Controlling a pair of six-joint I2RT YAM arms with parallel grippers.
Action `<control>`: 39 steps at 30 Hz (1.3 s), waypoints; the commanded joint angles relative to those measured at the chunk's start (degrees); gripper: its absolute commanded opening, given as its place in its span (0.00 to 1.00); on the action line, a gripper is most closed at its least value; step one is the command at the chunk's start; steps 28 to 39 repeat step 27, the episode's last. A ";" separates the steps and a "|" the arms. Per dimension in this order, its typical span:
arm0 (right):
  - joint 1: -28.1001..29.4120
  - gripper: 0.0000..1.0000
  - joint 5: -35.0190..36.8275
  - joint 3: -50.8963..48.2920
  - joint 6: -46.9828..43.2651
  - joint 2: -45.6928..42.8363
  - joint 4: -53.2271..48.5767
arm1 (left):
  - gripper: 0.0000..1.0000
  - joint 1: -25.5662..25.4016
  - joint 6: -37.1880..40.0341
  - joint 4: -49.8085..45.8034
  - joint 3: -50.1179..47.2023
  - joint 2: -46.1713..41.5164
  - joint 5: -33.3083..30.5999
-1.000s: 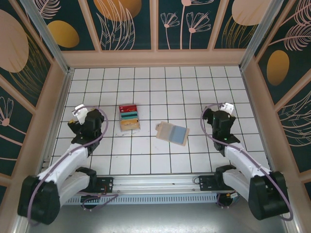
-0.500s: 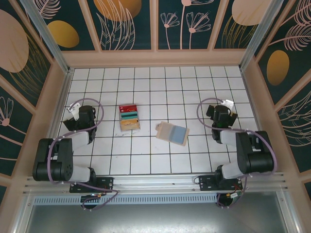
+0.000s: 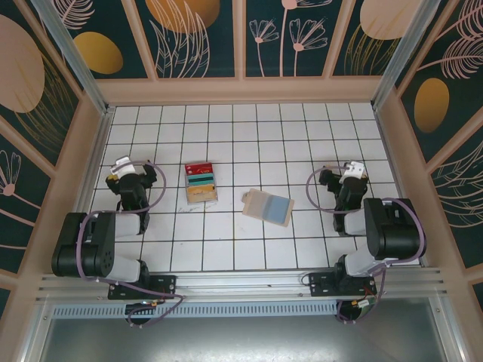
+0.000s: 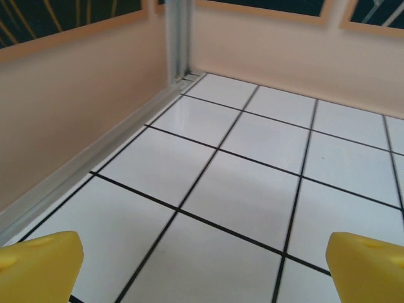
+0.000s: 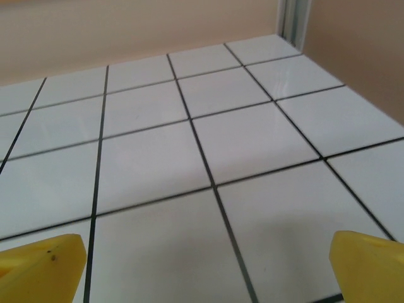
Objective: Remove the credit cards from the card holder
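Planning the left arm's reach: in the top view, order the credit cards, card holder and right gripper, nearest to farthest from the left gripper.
1. Credit cards, just to the right of the left gripper.
2. Card holder, mid-table.
3. Right gripper, far right side.

Three credit cards [image 3: 201, 181], red, teal-green and tan-orange, are seen lying flat in an overlapping column on the bench [image 3: 249, 249], red farthest away. To their right, apart from them, the card holder [image 3: 268, 205] is spread open and slightly skewed, tan panel left, light blue panel right.
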 commanded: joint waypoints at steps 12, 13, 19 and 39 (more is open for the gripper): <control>-1.02 0.99 -5.16 0.60 -0.24 0.22 7.55 | 0.99 0.36 5.67 15.52 -2.80 4.21 13.60; -1.02 0.99 -5.15 0.58 -0.24 0.29 7.56 | 0.99 0.31 5.76 15.56 -2.79 4.32 13.65; -0.71 0.99 -4.80 0.67 -0.46 0.30 7.54 | 0.99 0.35 6.37 14.93 -2.41 4.25 15.19; -0.76 0.99 -4.81 0.65 -0.50 0.26 7.56 | 0.99 0.36 6.33 14.91 -2.45 4.24 15.32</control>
